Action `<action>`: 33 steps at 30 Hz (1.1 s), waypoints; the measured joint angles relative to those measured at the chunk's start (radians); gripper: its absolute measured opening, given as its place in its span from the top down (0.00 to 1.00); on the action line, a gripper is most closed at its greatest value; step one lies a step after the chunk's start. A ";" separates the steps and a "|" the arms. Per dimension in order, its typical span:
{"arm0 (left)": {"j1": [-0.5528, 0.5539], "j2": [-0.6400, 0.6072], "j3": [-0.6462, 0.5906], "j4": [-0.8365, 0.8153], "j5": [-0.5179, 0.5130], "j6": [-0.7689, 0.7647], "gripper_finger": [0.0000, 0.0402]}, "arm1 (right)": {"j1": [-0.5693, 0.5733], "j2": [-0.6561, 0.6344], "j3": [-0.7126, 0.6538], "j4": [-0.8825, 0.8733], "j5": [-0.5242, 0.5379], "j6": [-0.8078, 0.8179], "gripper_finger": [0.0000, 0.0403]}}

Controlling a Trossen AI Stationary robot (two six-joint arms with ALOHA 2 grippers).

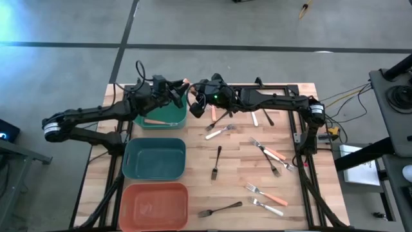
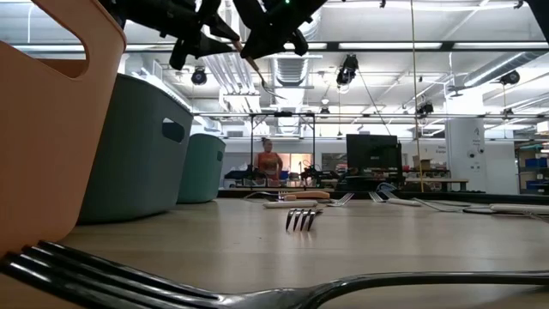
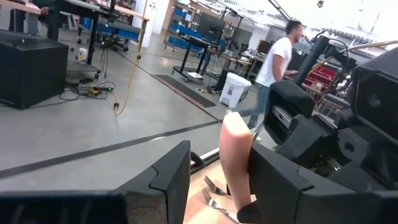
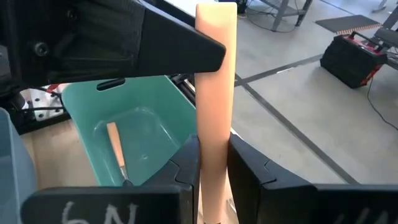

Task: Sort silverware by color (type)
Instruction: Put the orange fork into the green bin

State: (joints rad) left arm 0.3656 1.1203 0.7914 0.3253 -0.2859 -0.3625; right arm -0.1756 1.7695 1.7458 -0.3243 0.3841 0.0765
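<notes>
A fork with an orange-pink handle hangs in the air by the green bin's far right corner. My right gripper is shut on it. My left gripper meets it from the table's left, open. Its fingers stand on either side of the handle's free end, and I cannot tell whether one touches it. One orange-handled fork lies on the green bin's floor. Several forks with pink, white and black handles lie flat across the table's right half. My right gripper pinches the fork's handle between its two fingers, which come nearly level from the table's right. The handle runs on past the fingertips, its free end toward my left gripper. The fork is lifted clear of table and bin.
A teal bin and a salmon bin stand in a row nearer than the green one, along the table's left side. A black fork lies close to the table's near edge. A person walks in the room beyond.
</notes>
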 joint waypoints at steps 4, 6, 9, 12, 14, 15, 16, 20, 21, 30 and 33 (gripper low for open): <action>0.000 0.020 0.000 0.016 0.007 -0.019 0.66 | 0.002 0.000 0.000 -0.002 -0.022 0.001 0.89; 0.001 0.035 0.000 0.030 0.019 -0.027 0.69 | 0.005 0.000 0.000 -0.003 -0.023 0.000 0.89; 0.000 0.055 0.000 0.048 0.039 -0.040 0.75 | 0.007 0.000 0.000 -0.004 -0.024 -0.002 0.89; 0.000 0.062 0.000 0.052 0.050 -0.050 0.87 | 0.007 0.000 -0.001 -0.014 -0.020 -0.002 0.89; 0.000 0.056 0.000 0.047 0.064 -0.053 0.92 | 0.007 0.000 -0.001 -0.015 -0.017 -0.003 0.89; 0.000 0.051 0.000 0.046 0.068 -0.054 0.92 | 0.008 0.000 -0.001 -0.015 -0.018 -0.003 0.89; 0.000 0.044 0.000 0.042 0.069 -0.051 0.92 | 0.008 -0.001 -0.001 -0.013 -0.021 -0.003 0.89; 0.000 0.023 0.000 0.023 0.076 -0.046 0.92 | 0.008 -0.004 -0.001 -0.004 -0.024 -0.004 0.89; 0.000 0.021 0.000 0.016 0.076 -0.045 0.92 | 0.007 -0.004 -0.001 -0.002 -0.025 -0.007 0.89; 0.034 0.005 -0.002 -0.113 -0.011 0.033 0.92 | -0.007 -0.023 -0.001 -0.056 -0.011 0.010 0.56; 0.058 -0.019 -0.002 -0.247 -0.019 0.044 0.92 | -0.014 -0.033 0.000 -0.137 -0.012 0.042 0.50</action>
State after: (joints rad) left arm 0.4240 1.1017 0.7895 0.0781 -0.3053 -0.3188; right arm -0.1897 1.7368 1.7454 -0.4609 0.3725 0.1182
